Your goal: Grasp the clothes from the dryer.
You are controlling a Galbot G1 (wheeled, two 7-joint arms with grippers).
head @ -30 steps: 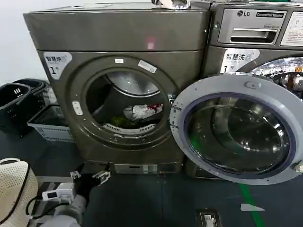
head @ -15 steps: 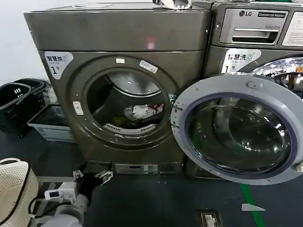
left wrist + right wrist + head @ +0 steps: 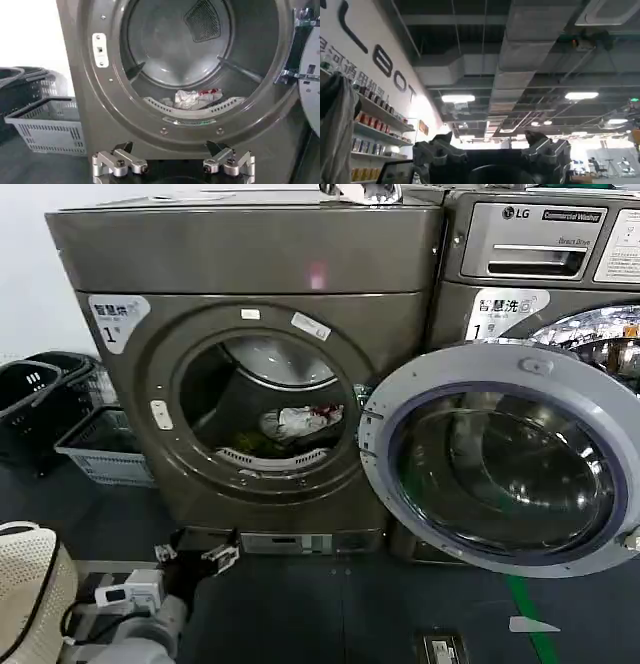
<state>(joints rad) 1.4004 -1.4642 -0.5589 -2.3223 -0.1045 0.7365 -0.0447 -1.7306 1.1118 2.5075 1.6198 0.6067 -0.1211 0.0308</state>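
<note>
The dryer (image 3: 260, 374) stands with its round door (image 3: 505, 459) swung fully open to the robot's right, and the drum is there for the taking. The clothes (image 3: 298, 422) lie low in the drum, toward the front: a white piece with red marks on top, something yellow-green tucked under it at the lip. The left gripper (image 3: 195, 558) sits low in front of the machine, below the porthole and a touch to the left of it, fingers spread wide with nothing between them. From the left wrist camera the bundle (image 3: 192, 98) is straight ahead, just behind the perforated ridge at the drum's front edge, well apart from the fingertips (image 3: 119, 162). The right gripper (image 3: 492, 150) is pointed up at the ceiling, parked, its fingers apart and empty. This reads as the approach step; no grasp is made yet. The next move calls for lifting the left gripper over the door rim, reaching in through the opening and coming down on the white piece. Soft fabric, so a deep bite will serve best.
</note>
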